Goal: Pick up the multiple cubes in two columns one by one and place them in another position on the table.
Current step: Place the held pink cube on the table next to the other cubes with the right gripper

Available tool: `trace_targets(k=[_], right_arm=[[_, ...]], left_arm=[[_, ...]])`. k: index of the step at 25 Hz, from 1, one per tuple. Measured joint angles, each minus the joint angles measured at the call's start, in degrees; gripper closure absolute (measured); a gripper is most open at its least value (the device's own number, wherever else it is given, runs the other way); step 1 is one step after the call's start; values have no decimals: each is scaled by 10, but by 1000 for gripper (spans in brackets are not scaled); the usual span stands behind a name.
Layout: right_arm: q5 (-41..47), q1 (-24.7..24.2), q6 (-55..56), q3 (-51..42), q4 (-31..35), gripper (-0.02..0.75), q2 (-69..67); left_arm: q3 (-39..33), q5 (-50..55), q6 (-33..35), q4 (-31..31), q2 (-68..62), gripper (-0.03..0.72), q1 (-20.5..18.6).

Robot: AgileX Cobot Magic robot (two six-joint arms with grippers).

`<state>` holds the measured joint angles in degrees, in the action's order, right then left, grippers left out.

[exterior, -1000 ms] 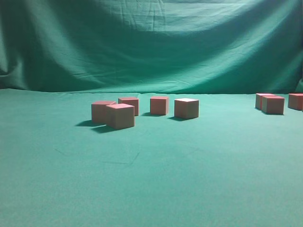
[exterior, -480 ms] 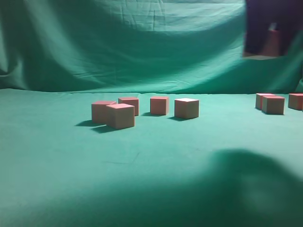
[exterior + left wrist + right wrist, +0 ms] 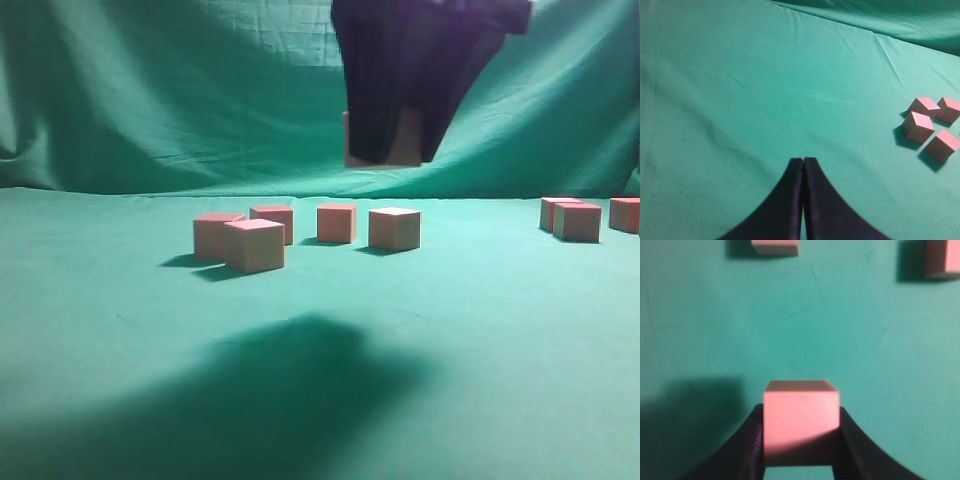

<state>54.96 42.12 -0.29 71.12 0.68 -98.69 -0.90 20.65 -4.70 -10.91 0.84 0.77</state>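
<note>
My right gripper [image 3: 390, 150] hangs in the air above the row of cubes, shut on one pinkish cube [image 3: 406, 142]. In the right wrist view that cube [image 3: 801, 420] sits squarely between the black fingers [image 3: 752, 440], well above the green table [image 3: 865, 340]. Several cubes rest on the table [image 3: 450, 330] in a middle group, among them one at the front [image 3: 254, 245] and one at the right end [image 3: 394, 228]. More cubes [image 3: 577, 221] stand at the far right. My left gripper [image 3: 803, 161] is shut and empty over bare cloth, with several cubes [image 3: 918, 126] to its right.
A draped green backdrop [image 3: 150, 100] closes off the far side of the table. The right arm casts a broad shadow [image 3: 290, 390] on the near cloth. Two cubes [image 3: 775, 246] [image 3: 942, 260] lie at the top edge of the right wrist view.
The right gripper, carrying the cube, came in at the upper right and has moved left to above the middle group. Its shadow slid left across the near cloth. The resting cubes have not moved.
</note>
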Motion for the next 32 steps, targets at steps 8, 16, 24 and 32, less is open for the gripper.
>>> trace_targets(k=[8, 16, 24, 32], right_arm=[[42, 0, -130, 103, 4, 473, -97], [51, 0, -213, 151, 4, 473, -155], [48, 0, -214, 160, 10, 473, -179], [35, 0, -214, 160, 38, 473, -196]], left_arm=[[0, 0, 0, 0, 0, 688, 0], [0, 0, 0, 0, 0, 688, 0], [0, 0, 0, 0, 0, 688, 0], [0, 0, 0, 0, 0, 688, 0]])
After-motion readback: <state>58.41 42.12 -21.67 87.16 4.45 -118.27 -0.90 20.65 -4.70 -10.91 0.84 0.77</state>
